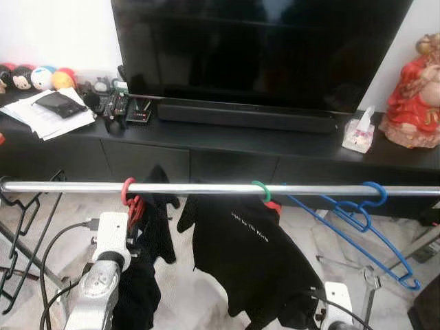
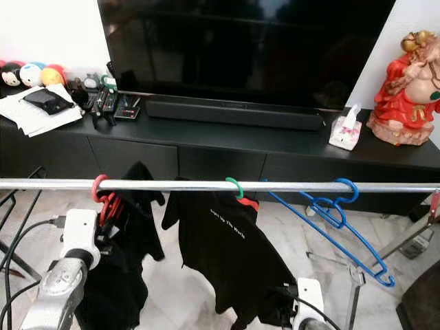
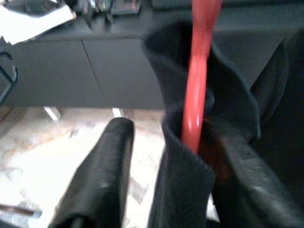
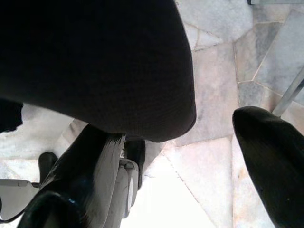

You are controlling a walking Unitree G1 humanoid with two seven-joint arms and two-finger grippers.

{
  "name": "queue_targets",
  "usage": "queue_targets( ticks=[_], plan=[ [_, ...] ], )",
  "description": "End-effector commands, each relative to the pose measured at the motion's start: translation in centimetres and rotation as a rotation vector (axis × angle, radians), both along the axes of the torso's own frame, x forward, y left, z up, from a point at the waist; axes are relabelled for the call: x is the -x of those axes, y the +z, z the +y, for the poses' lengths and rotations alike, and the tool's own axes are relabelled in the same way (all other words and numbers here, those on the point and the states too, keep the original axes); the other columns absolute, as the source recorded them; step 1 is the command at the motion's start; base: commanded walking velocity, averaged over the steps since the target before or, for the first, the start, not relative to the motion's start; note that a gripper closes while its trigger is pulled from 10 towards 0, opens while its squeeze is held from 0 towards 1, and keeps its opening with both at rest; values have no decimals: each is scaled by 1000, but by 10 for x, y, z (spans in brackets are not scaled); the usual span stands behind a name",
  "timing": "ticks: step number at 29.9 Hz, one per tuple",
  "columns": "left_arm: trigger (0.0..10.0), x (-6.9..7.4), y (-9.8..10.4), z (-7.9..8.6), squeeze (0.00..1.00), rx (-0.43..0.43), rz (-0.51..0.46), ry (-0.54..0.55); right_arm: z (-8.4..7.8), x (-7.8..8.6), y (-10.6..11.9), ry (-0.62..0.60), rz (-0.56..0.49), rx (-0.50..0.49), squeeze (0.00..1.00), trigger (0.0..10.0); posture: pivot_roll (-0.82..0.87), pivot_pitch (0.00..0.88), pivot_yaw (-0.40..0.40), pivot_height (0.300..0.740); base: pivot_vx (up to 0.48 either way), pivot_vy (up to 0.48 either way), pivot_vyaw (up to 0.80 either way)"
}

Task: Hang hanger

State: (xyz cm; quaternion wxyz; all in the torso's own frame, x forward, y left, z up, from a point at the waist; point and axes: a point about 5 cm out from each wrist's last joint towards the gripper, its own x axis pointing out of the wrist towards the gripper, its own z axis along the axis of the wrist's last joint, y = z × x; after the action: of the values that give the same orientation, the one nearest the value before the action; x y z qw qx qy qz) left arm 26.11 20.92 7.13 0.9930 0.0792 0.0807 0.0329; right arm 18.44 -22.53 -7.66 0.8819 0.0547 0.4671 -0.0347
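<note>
Red hanger (image 1: 128, 194) hooks the rail (image 1: 206, 188) near its left end; the left end effector (image 3: 190, 156), open, straddles its neck and garment (image 3: 190, 190), so withdrawing could drag it off.

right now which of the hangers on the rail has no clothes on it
The blue hanger, at the rail's right end. It hangs bare, while the red hanger and the green hanger each carry a black garment.
</note>
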Motion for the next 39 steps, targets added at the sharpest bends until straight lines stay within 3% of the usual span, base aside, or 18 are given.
queue_targets(
  ticks=[1,11,12,22,39],
  plan=[
    [10000,4,9,-3,1000,11,-48,-10,-3,0,1,0,4,6,0,10000,13,0,-76,740,0,0,0],
    [10000,40,20,-18,1000,5,-114,-10,-4,3,-1,4,12,11,0,10000,21,0,-71,740,0,0,0],
    [10000,43,20,-19,0,19,-115,-2,-4,4,-1,5,14,11,0,10000,23,0,-71,740,0,0,0],
    [10000,48,19,-21,0,47,-102,-4,-4,7,-3,1,20,15,0,10000,7,0,-46,740,0,0,0],
    [10000,52,15,-20,0,17,-71,-54,0,12,-6,-25,23,11,0,10000,-4,0,-20,740,0,0,0]
  ],
)
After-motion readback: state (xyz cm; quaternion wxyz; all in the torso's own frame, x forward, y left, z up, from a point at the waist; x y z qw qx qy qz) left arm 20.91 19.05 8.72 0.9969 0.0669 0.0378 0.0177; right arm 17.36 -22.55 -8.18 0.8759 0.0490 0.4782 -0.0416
